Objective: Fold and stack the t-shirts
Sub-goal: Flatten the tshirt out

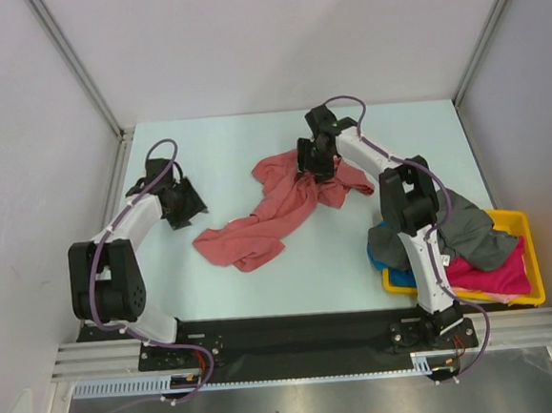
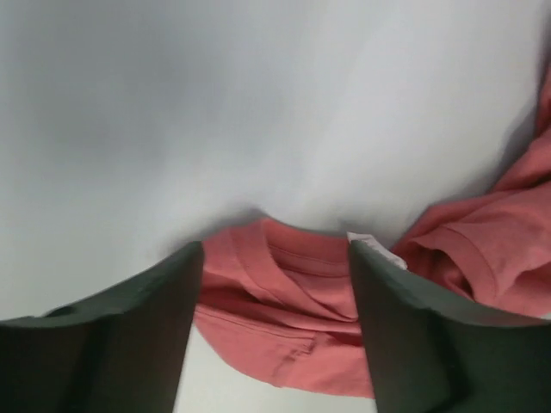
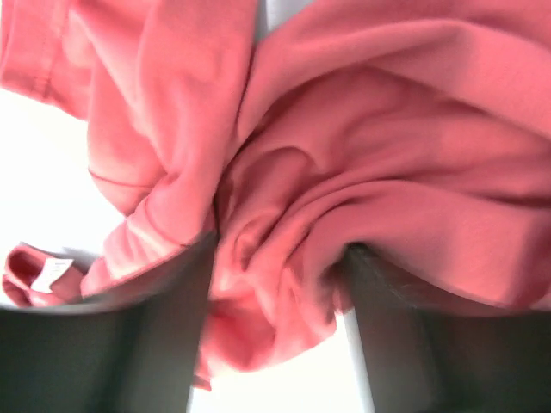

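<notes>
Table (image 1: 234, 152): one red shirt (image 1: 276, 211) lies crumpled near the centre, strung diagonally from the near left to the far right, unfolded. A white tag (image 2: 376, 250) shows at its collar.

Left gripper (image 1: 188, 206): sits just left of the red shirt's near end, apart from it. Fingers (image 2: 129, 327) are spread with nothing between them. The wrist view shows the collar lying on the table beyond the tips.

Right gripper (image 1: 316, 170): down on the far end of the red shirt. Fingers (image 3: 129, 344) stand part-spread, straddling a bunched fold that fills the gap and touches both. I cannot tell whether the fold is firmly pinched.

Tray (image 1: 511, 214): at the near right, beside the right arm's base. It holds a grey shirt (image 1: 469, 225) draped over its far-left rim, a pink shirt (image 1: 496, 270) inside, and a blue shirt (image 1: 403, 277) showing at the left edge. All three are loose and unfolded.
</notes>
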